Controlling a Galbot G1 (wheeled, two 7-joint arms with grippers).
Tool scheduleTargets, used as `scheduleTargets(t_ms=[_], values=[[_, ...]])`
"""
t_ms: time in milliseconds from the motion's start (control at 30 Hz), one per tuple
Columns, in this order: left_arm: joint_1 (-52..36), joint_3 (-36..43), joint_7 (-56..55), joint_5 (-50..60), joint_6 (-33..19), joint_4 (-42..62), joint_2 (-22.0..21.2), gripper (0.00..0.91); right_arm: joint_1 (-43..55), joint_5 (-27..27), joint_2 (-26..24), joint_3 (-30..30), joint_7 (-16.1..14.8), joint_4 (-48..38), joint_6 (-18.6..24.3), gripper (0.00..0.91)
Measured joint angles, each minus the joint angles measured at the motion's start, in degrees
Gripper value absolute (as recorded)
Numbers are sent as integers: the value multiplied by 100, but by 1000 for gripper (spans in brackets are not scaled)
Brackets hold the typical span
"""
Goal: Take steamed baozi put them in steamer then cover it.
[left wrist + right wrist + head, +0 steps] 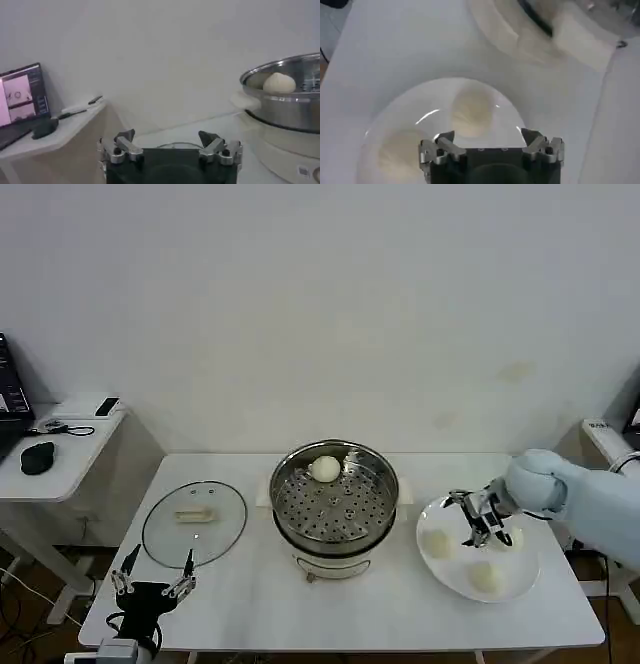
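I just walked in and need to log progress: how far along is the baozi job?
One baozi already sits in the steamer. The right gripper, open, hovers over the plate, where three buns remain. The cover lies on the table near the open, idle left gripper.

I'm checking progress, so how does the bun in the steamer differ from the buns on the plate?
The bun in the steamer sits alone on the perforated tray of the steamer; the three buns on the plate lie grouped on the white plate. The right hand hovers open over the plate buns, not the steamer bun. All are round and cream-white.
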Motion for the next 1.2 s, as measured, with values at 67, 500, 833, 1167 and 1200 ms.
scheduleTargets(t_ms=[67, 500, 833, 1167, 1200], values=[[-5, 8, 0, 0, 5, 6, 0, 907, -111, 2, 52, 65, 4, -70, -36, 907], [-30, 12, 1, -3, 16, 44, 3, 907, -786, -125, 449, 455, 43, -579, -169, 816], [-35, 34, -2, 15, 13, 42, -41, 907, -1055, -191, 679, 629, 95, -808, -270, 635], [-10, 46, -6, 29, -1, -6, -68, 907, -979, -133, 638, 682, 19, -784, -341, 595], [-10, 47, -6, 31, -1, -10, -68, 907, -951, -122, 619, 683, 13, -772, -345, 595]])
